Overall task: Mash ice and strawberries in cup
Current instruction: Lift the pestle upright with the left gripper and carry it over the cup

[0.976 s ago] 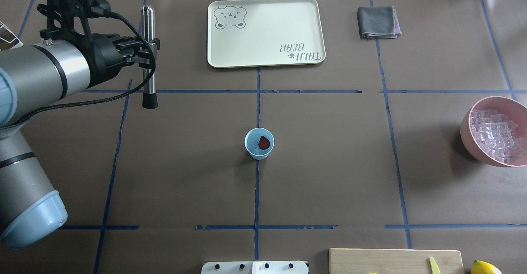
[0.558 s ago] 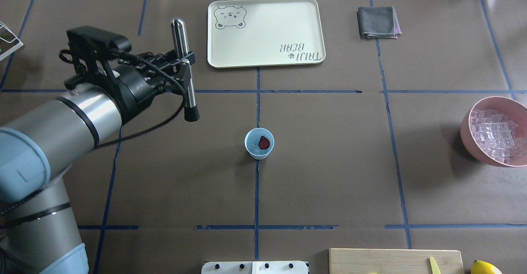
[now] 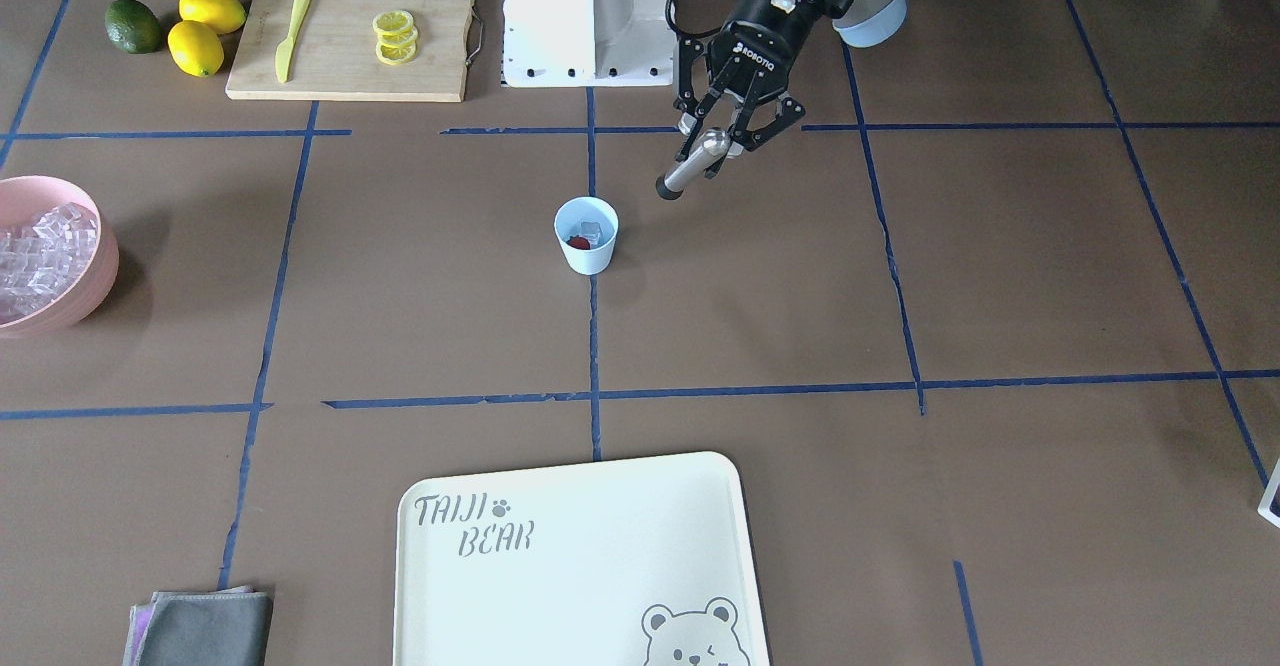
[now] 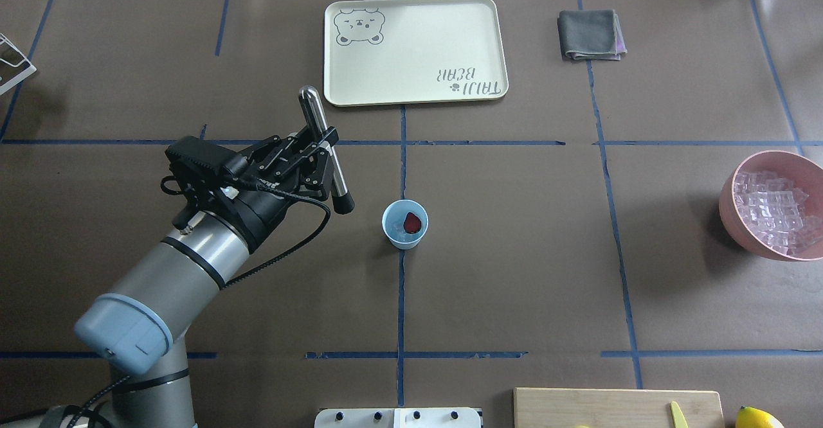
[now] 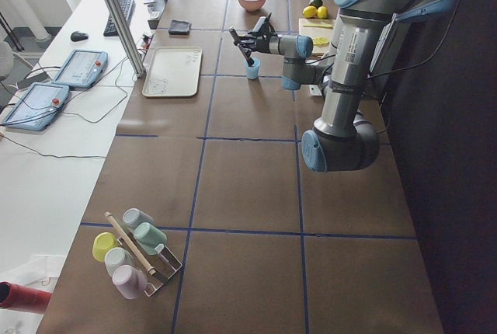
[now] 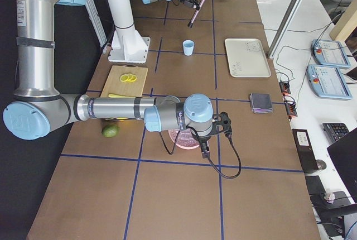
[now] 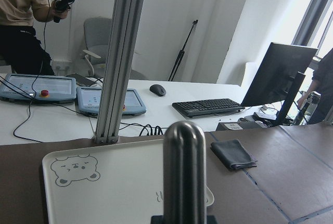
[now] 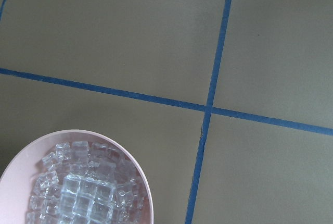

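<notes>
The pale blue cup point(image 4: 405, 224) stands at the table's middle, also in the front-facing view point(image 3: 586, 236). Inside it lie a dark red strawberry point(image 4: 412, 223) and a clear ice cube point(image 3: 597, 232). My left gripper point(image 4: 323, 145) is shut on a steel muddler point(image 4: 314, 110) with a black tip. It holds the muddler tilted above the table, the tip just left of the cup and apart from it. The muddler's rounded top stands at the bottom middle of the left wrist view point(image 7: 184, 172). My right gripper point(image 6: 203, 149) hangs over the pink bowl; it is open.
The pink bowl point(image 4: 730, 209), full of ice cubes point(image 8: 78, 193), sits at the right edge. A cream tray point(image 4: 415, 49) and a grey cloth point(image 4: 590, 34) lie at the far side. A cutting board point(image 3: 350, 46) with lemon slices point(image 3: 395, 36), lemons point(image 3: 205, 31) and a lime point(image 3: 133, 26) sit near the robot base.
My left arm has swung right and back toward the table's middle with the muddler. Its black tip has come from the far left to just beside the cup.
</notes>
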Controlling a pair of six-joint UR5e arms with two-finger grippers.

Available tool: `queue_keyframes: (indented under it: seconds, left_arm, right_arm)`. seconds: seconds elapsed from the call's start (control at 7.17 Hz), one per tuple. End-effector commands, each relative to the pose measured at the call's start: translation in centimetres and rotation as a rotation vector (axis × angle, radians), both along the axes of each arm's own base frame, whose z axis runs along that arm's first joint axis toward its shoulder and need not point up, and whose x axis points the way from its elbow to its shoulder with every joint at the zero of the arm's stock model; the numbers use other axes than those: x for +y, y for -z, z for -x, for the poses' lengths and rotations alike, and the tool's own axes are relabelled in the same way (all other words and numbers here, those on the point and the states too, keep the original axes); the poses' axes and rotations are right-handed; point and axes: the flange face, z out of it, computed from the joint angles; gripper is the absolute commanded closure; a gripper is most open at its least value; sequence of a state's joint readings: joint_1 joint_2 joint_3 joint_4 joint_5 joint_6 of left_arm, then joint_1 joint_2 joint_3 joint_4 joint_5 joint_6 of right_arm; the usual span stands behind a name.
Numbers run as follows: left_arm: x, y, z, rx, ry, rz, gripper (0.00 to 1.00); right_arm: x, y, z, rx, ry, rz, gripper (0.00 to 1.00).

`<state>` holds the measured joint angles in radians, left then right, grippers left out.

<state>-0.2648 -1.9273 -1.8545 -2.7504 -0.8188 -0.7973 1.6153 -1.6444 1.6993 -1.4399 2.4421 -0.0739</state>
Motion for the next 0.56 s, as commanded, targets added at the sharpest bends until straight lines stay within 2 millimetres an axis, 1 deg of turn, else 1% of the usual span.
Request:
queue_keyframes:
  seconds: [0.0, 0.14, 0.28, 0.42]
  left_arm:
    - [3.6, 0.2, -2.3, -0.054, 0.067, -0.049, 1.00]
    - [4.0, 1.5, -2.7, -0.127, 0.101, -0.094, 1.00]
    - [4.0, 2.8, -3.6, -0.172, 0.115, -0.130, 1.00]
    - [3.8, 3.2, -4.7, -0.175, 0.115, -0.132, 1.00]
  right_arm:
    - [-0.1, 0.0, 0.0, 0.000, 0.000, 0.000, 0.01]
    - [0.0, -0.1, 0.0, 0.000, 0.000, 0.002, 0.01]
    - [0.0, -0.1, 0.0, 0.000, 0.000, 0.002, 0.01]
    - [0.0, -0.1, 0.0, 0.000, 0.000, 0.003, 0.01]
